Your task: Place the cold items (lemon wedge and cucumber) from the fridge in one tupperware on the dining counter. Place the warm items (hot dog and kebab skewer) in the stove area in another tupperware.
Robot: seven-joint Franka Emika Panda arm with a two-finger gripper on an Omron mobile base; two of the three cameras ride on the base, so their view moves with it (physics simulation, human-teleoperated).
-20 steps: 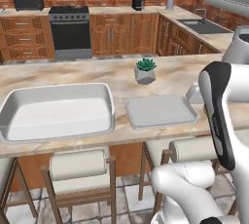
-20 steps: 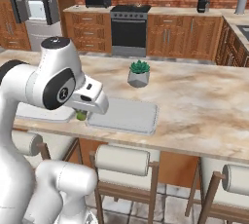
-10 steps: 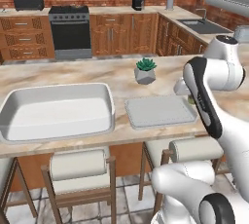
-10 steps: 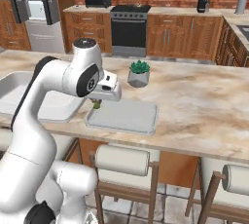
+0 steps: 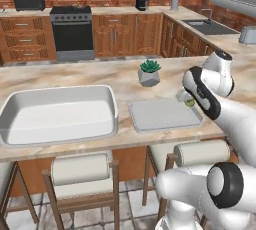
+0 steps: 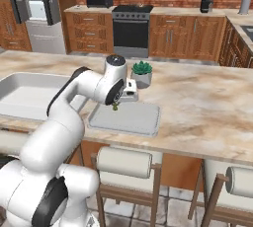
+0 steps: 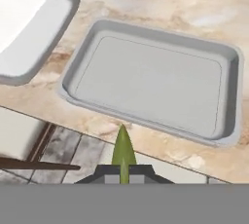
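My gripper (image 5: 189,102) (image 6: 115,106) is shut on a small green cucumber (image 7: 122,151). It hangs just above the dining counter (image 5: 75,76) (image 6: 207,102), just short of the near end of a shallow pale tupperware (image 5: 162,114) (image 6: 126,118) (image 7: 151,79). In the hand view the cucumber's pointed tip sticks out between the finger tips (image 7: 104,174) toward the counter's front edge, short of the tray's rim. A larger, deeper white tupperware (image 5: 55,115) (image 6: 24,93) (image 7: 24,21) lies empty beside the tray. The fridge (image 6: 34,4) stands open at the back left. The stove area (image 5: 73,29) (image 6: 131,26) is on the far wall.
A small potted plant (image 5: 149,72) (image 6: 142,73) stands just behind the shallow tray. Padded stools (image 5: 82,171) (image 6: 123,162) line the counter's near side. A sink (image 5: 207,26) and a microwave (image 5: 29,0) are on the wall counters.
The arm has shifted a little, carrying the cucumber closer to the shallow tray's near end. The jaws stayed shut.
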